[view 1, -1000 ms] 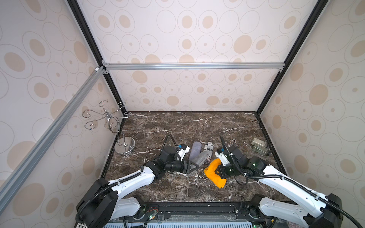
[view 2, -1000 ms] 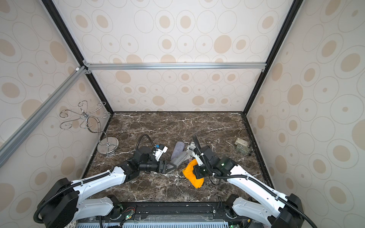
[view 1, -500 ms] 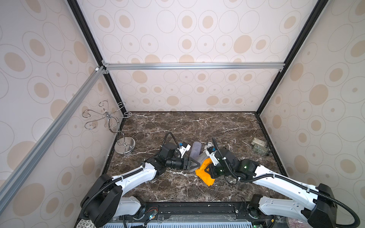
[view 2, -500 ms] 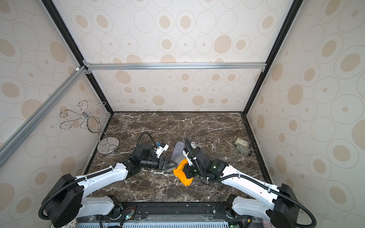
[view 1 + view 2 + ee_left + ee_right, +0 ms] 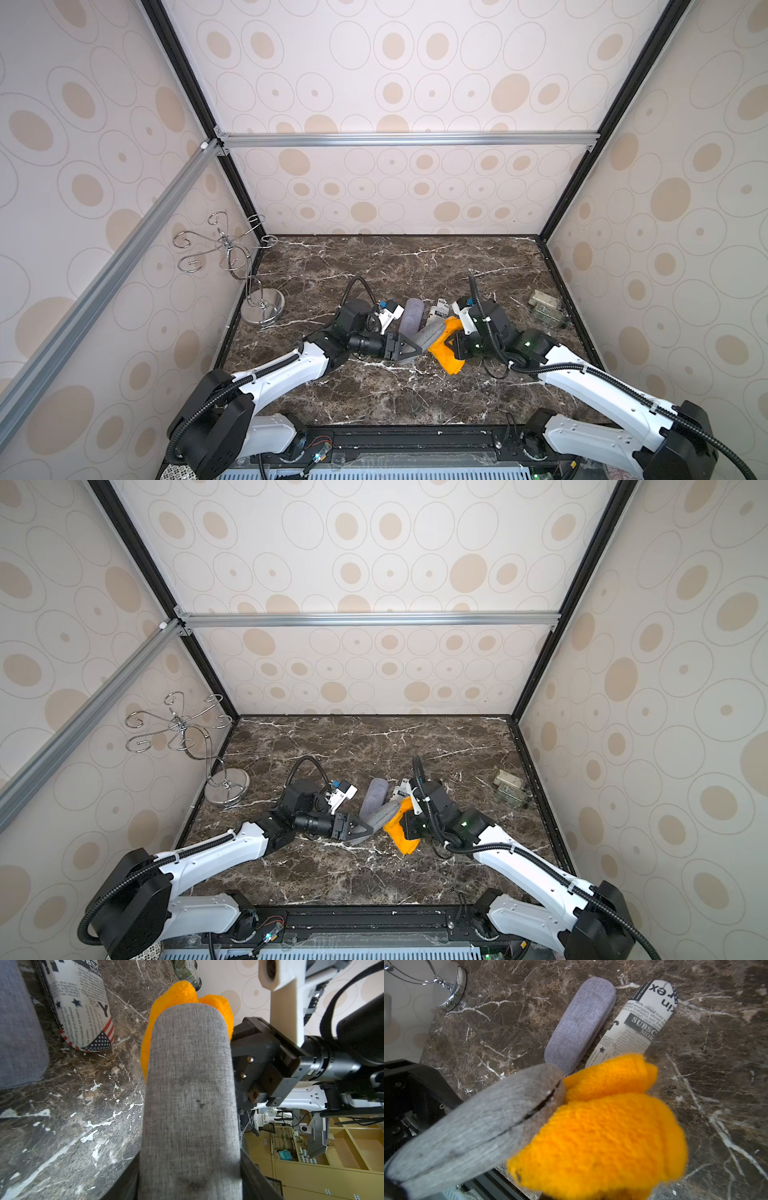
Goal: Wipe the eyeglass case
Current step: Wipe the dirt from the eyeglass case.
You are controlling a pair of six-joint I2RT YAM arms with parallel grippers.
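Left gripper pinches near end of grey eyeglass case. Case sits on robot's side of printed case, far end offered toward right arm, likely so cloth can reach it. Right gripper pressed together on orange cloth, jaws hidden by folds. Cloth touches case tip. Left wrist view alone shows dark smudges on case top. Right wrist view alone shows side seam; purple case lies just beside printed case.
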